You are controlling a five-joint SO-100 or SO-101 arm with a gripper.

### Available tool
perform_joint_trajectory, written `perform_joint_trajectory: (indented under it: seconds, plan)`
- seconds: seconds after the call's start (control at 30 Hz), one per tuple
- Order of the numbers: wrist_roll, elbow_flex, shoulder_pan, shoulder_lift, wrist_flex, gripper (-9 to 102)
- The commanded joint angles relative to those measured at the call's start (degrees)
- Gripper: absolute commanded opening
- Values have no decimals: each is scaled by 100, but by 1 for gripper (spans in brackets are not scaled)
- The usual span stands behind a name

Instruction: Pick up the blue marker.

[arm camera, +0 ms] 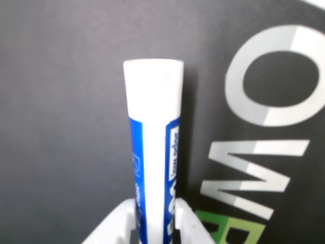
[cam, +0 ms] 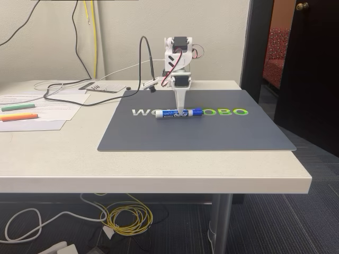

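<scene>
The blue marker (cam: 179,114) lies across the middle of the dark grey mat (cam: 159,135) in the fixed view, blue cap to the right, over the mat's printed lettering. The white arm reaches straight down onto the marker's middle, and my gripper (cam: 181,110) closes around the barrel there. In the wrist view the marker (arm camera: 152,101) runs up the centre of the frame, its white end at the top and its blue label lower down. My gripper (arm camera: 156,216) has a white finger pressed snugly against each side of the barrel. The marker still looks level with the mat.
A green highlighter (cam: 18,107) and an orange highlighter (cam: 19,117) lie on papers (cam: 53,106) at the table's left. Black cables (cam: 95,98) trail behind the mat to the arm's base. The table's front edge (cam: 159,185) is near; a dark door stands at right.
</scene>
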Motion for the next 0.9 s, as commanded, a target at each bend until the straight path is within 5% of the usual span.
perform_joint_trajectory:
  seconds: [0.0,0.37,0.87]
  plan:
    - [185,-237,-88,686,1028,0]
    - [773,-79,-264,1617,1072,0]
    - [826,3226,-360,4729,1055,0]
